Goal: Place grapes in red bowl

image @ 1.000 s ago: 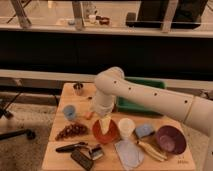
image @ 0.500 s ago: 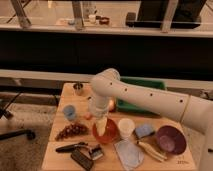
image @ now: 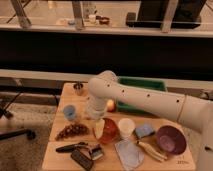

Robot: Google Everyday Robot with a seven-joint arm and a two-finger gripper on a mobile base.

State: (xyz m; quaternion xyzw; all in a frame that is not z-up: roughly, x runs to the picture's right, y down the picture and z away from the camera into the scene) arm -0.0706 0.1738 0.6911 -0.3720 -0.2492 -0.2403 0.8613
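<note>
The grapes [image: 72, 131], a dark bumpy bunch, lie on the wooden table [image: 60, 155] at its left side. Just to their right stands the glossy red bowl [image: 111, 132]. My white arm bends down from the right, and the gripper [image: 99, 129] hangs over the left rim of the red bowl, a short way right of the grapes. It covers part of the bowl's left side. Nothing shows in the gripper.
A white cup [image: 126, 127], blue sponge [image: 145, 131] and dark purple bowl [image: 170, 140] stand right of the red bowl. A green tray [image: 145, 92] sits at the back, with a blue cup [image: 70, 112] and metal cup [image: 79, 89] at back left. Dark tools [image: 80, 152] and a cloth [image: 129, 154] lie in front.
The arm has swung left and the gripper has come down a little, from over the red bowl's middle to its left rim. The grapes have not moved.
</note>
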